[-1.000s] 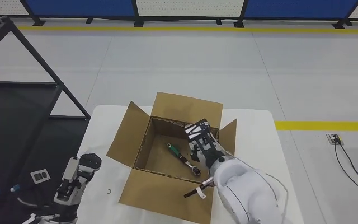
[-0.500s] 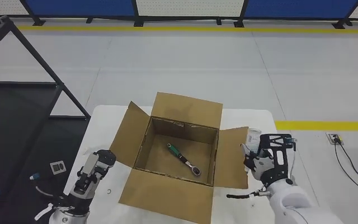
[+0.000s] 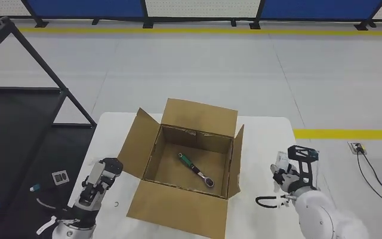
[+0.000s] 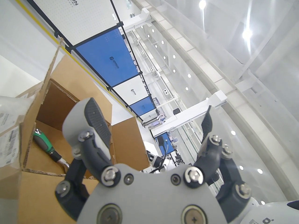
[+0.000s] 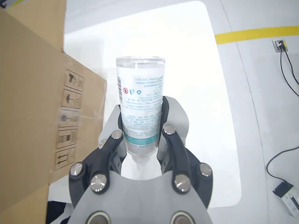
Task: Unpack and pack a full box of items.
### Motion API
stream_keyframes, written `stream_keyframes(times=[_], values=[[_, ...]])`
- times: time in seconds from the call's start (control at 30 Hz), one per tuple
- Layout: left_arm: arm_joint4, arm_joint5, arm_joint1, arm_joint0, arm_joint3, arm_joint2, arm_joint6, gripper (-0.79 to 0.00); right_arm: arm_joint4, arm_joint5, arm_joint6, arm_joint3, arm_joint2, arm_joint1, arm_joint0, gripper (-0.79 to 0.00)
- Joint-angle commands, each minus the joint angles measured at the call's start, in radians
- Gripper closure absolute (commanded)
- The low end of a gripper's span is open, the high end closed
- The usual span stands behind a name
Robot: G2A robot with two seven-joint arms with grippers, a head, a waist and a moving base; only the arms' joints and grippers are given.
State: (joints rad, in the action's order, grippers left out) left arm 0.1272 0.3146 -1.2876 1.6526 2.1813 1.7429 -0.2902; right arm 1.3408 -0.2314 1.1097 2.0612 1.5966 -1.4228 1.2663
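The right gripper (image 5: 141,117) clasped a clear bottle (image 5: 140,82) around its labelled body. A cardboard box (image 5: 30,75) stood nearby on the white table (image 5: 186,59).

The cardboard box (image 3: 179,209) stands open on the table (image 3: 262,137), three flaps spread outward and the right one nearly upright. On its floor a wrench (image 3: 196,169) lies diagonally, its green handle toward the back left and its metal ratchet head toward the front right. A clear bottle (image 5: 140,99) with a white printed label is outside the box, to its right, clamped near its neck in the right end effector (image 5: 141,117), flat base pointing away from the wrist.
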Motion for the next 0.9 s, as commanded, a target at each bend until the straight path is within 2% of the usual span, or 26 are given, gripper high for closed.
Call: stream_keyframes(times=[0.0,0.17,0.3,0.47,0.63,0.77,0.87], values=[[0.004,-0.003,0.000,0.002,0.000,0.005,0.004,-0.785,0.001,0.004,0.031,-0.113,-0.001,0.002,-0.066,0.000],[0.001,-0.007,0.001,0.004,0.003,0.008,0.008,-0.785,-0.006,0.038,0.050,-0.361,0.019,0.010,-0.201,0.000],[-0.006,-0.013,0.002,-0.001,0.004,0.005,0.013,-0.785,-0.040,0.111,0.065,-0.501,0.048,0.020,-0.267,0.000],[-0.016,-0.024,0.003,-0.010,0.003,-0.006,0.018,-0.785,-0.053,0.196,0.072,-0.593,0.068,0.033,-0.304,0.000],[-0.032,-0.034,0.003,-0.021,0.001,-0.018,0.024,-0.785,-0.063,0.229,0.064,-0.644,0.076,0.043,-0.315,0.000],[-0.037,-0.039,0.004,-0.025,0.003,-0.025,0.027,-0.785,-0.057,0.241,0.072,-0.668,0.070,0.049,-0.322,-0.163],[-0.039,-0.038,0.004,-0.026,0.003,-0.026,0.029,-0.785,-0.050,0.238,0.085,-0.690,0.064,0.053,-0.333,-0.209]])
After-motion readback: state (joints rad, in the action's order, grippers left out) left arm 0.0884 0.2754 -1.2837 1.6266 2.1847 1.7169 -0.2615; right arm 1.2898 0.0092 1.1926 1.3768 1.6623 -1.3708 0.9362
